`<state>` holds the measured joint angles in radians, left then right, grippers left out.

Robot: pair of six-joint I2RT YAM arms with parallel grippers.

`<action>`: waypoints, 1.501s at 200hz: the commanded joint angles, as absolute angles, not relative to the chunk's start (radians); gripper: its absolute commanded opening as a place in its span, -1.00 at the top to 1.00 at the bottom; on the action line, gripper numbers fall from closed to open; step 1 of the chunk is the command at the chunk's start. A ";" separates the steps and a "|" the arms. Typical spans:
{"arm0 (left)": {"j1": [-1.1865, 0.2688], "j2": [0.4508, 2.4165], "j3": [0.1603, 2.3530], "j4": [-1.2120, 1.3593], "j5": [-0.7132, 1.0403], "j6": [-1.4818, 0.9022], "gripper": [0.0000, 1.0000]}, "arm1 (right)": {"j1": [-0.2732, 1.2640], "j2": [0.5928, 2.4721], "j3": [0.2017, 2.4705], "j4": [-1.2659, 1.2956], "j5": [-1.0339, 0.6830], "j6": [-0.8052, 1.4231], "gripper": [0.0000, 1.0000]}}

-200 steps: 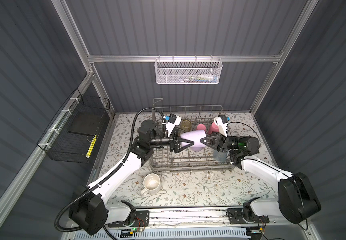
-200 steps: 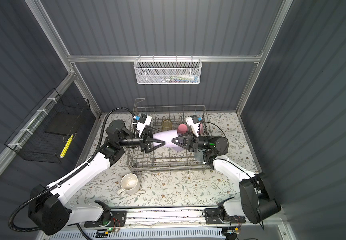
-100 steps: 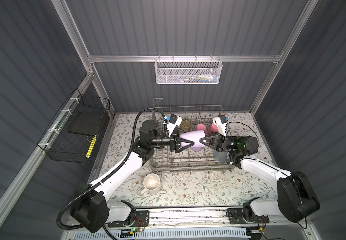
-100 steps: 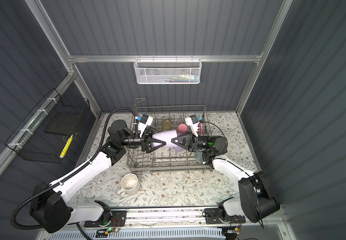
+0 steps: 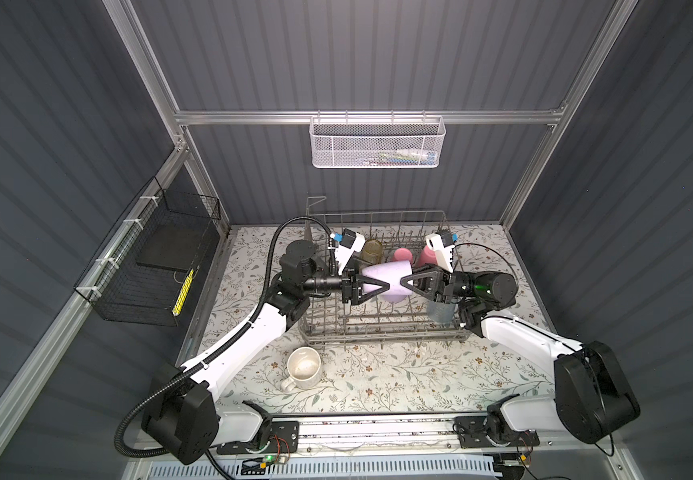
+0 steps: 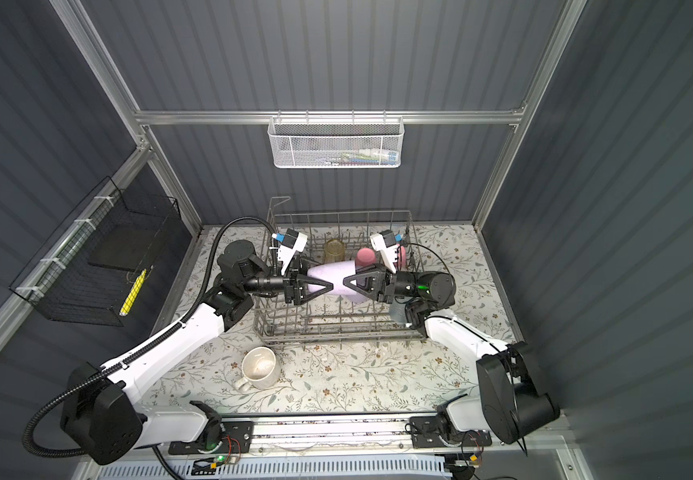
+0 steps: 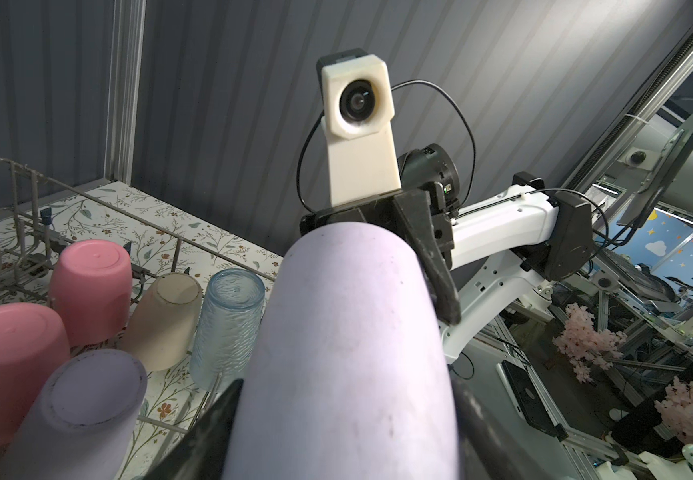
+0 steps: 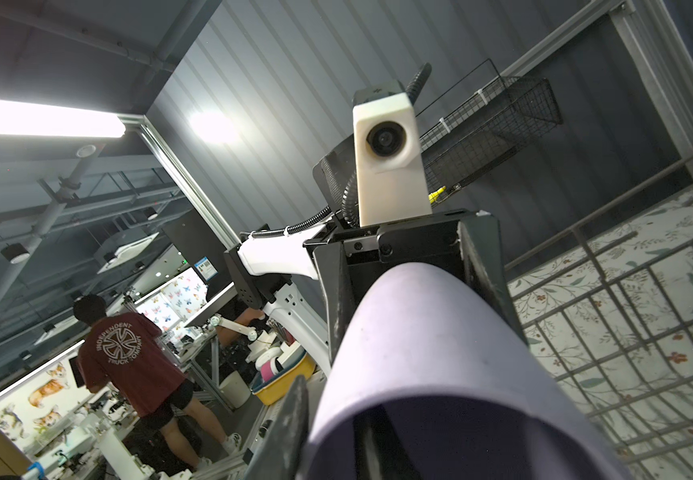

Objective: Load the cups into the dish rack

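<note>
While the lilac cup (image 5: 390, 270) hangs sideways over the dish rack (image 5: 357, 328), seemingly mid-handover, the left claw (image 5: 380, 286) clasps its base; whether the right claw (image 5: 409, 282) grips I cannot tell. Next, upend it into the rack.

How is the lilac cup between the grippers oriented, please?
Tipped sideways: the lilac cup's mouth faces the right gripper, above the rack.

Bright overhead light, soft shadows, warped edges
</note>
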<state>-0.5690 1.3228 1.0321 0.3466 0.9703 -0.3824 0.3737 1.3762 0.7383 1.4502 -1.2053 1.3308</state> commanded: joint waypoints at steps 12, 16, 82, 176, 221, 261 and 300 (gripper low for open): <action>-0.577 1.284 1.020 0.398 0.985 -0.396 0.32 | 0.356 1.370 0.753 1.477 -1.216 1.341 0.45; -0.577 1.285 1.021 0.398 0.983 -0.397 0.32 | 0.352 1.368 0.752 1.479 -1.218 1.342 0.44; -0.574 1.285 1.038 0.384 0.939 -0.397 0.42 | 0.247 1.278 0.685 1.478 -1.232 1.360 0.34; -0.563 1.332 1.289 -0.173 0.590 -0.170 0.38 | 0.054 1.045 0.593 0.983 -1.193 1.077 0.30; -0.561 1.420 1.444 -0.383 0.391 -0.128 0.38 | 0.057 0.829 0.728 0.051 -0.829 0.462 0.29; -0.560 1.531 1.575 -0.549 0.211 -0.095 0.38 | 0.057 0.772 0.738 -0.087 -0.644 0.376 0.27; -0.560 1.629 1.683 -0.691 0.098 -0.039 0.36 | 0.056 0.779 0.717 -0.082 -0.615 0.389 0.25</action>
